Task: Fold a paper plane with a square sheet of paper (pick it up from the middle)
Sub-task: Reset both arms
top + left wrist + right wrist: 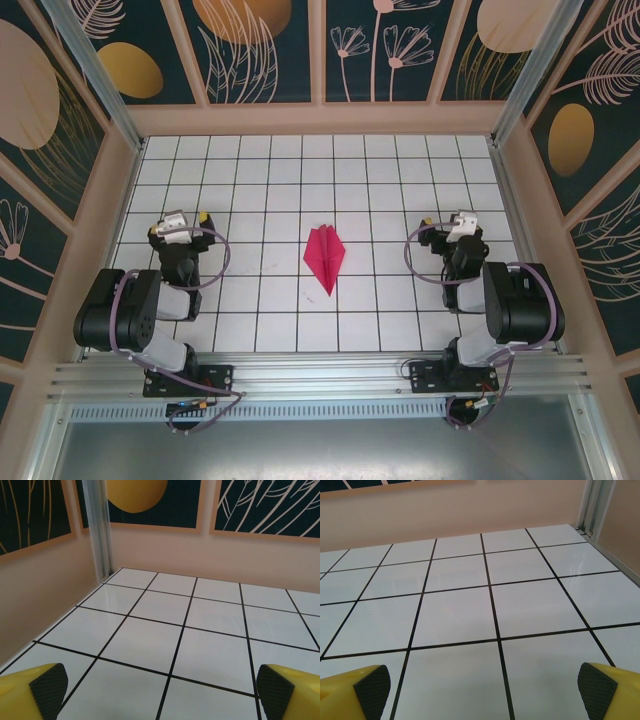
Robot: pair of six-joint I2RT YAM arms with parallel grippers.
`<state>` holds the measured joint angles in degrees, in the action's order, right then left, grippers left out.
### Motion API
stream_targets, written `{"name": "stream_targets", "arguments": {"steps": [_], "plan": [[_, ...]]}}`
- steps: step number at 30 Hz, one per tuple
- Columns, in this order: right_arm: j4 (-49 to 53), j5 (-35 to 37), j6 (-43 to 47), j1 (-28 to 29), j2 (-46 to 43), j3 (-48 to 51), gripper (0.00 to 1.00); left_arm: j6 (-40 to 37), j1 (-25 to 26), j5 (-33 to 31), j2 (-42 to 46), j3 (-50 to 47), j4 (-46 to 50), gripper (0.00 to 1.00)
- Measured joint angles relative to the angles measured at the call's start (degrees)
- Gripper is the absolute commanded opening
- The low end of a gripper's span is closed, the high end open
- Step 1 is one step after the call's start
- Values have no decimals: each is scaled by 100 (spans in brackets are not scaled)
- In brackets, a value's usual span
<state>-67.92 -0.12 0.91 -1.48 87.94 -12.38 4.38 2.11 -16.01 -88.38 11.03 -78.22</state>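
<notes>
The paper plane (326, 257) lies on the white tiled table near its middle, a magenta-red pointed dart with its tip toward the near edge. My left gripper (184, 219) is moving above the table to the left of it, several tiles away, pointing toward the back wall. In the left wrist view the left gripper (161, 692) stands open, yellow fingers with black pads (48, 689) wide apart over bare tiles. To the right of the plane my right gripper (449, 221) sits equally far off. The right wrist view shows the right gripper (485, 692) open, with nothing between its pads (596, 692).
Pinkish side walls (108, 205) and a back wall with dark leaf-pattern panels enclose the table. An aluminium post (98, 530) stands in the far left corner, another post (592, 505) in the far right corner. A metal rail (320, 375) runs along the near edge under the arm bases.
</notes>
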Motion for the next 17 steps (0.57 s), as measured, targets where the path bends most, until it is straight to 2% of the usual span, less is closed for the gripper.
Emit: {"name": "stream_targets", "arguments": {"steps": [7,17], "plan": [[-20,-2,-22,0,0,-9,99,39,-13,-63,0,0,-2,98],[-28,-2,-37,0,0,-11,99,35,-13,208,0,2,2,99]]}}
